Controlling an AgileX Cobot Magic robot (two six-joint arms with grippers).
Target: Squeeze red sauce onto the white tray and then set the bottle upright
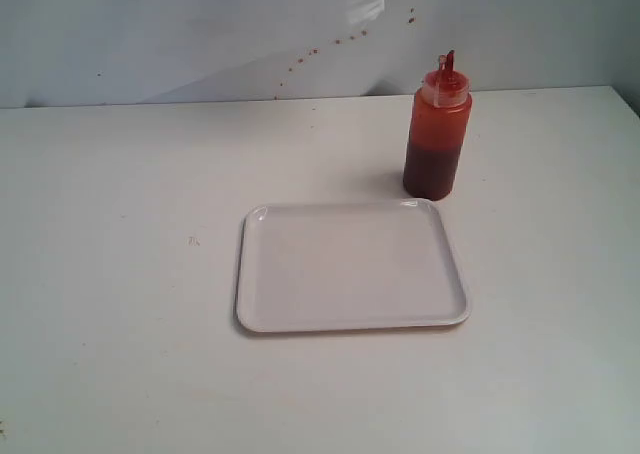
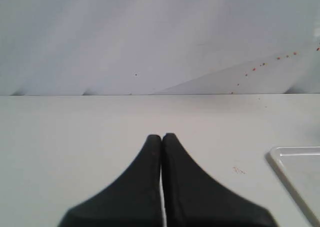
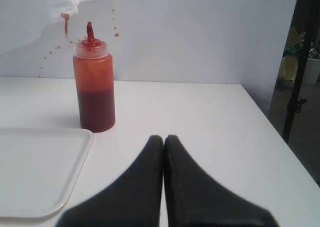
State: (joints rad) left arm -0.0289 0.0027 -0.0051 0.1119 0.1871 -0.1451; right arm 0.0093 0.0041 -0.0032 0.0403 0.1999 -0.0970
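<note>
The squeeze bottle stands upright on the table just behind the far right corner of the white tray, red nozzle cap up. No red sauce shows on the tray. Neither gripper appears in the exterior view. In the right wrist view the bottle stands ahead and to one side of my right gripper, whose black fingers are pressed together with nothing between them; the tray lies beside it. My left gripper is likewise shut and empty, with a tray corner off to its side.
The white table ends at a pale wall with reddish specks. The table's right edge drops off near a dark stand. A small mark lies on the table left of the tray.
</note>
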